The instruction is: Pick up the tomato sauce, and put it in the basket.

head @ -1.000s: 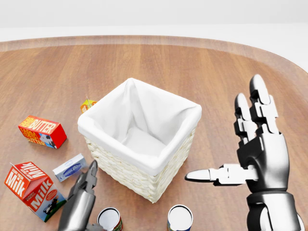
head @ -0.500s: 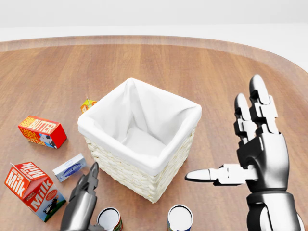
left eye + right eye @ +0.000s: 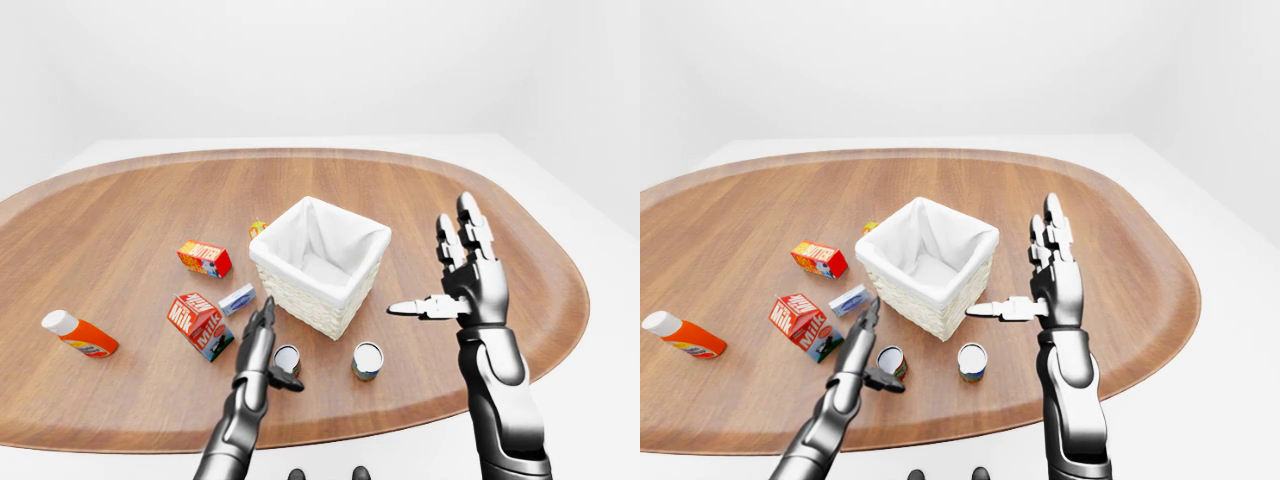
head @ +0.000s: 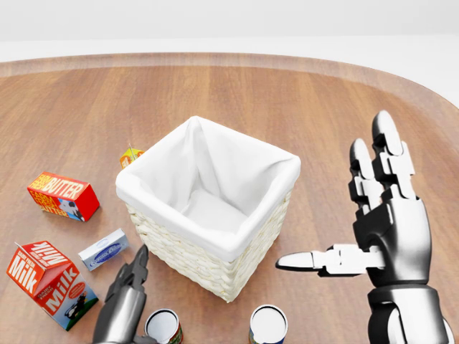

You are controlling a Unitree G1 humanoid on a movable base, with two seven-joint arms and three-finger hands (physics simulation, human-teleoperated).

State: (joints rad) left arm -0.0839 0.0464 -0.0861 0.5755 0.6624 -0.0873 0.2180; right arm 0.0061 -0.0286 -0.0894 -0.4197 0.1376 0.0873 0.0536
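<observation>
Left-eye view: a white-lined wicker basket (image 3: 318, 262) stands mid-desk (image 3: 130, 210); two cans lie below it, and which one is the tomato sauce cannot be told. Head view: the left robot hand (image 4: 123, 304), fingers unclenched, reaches beside the left can (image 4: 164, 327). Right-eye view: the right robot hand (image 3: 1038, 285) is raised right of the basket, fingers spread, grasping nothing.

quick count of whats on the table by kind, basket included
cans: 2
cartons and boxes: 4
bottle: 1
basket: 1
total: 8
</observation>
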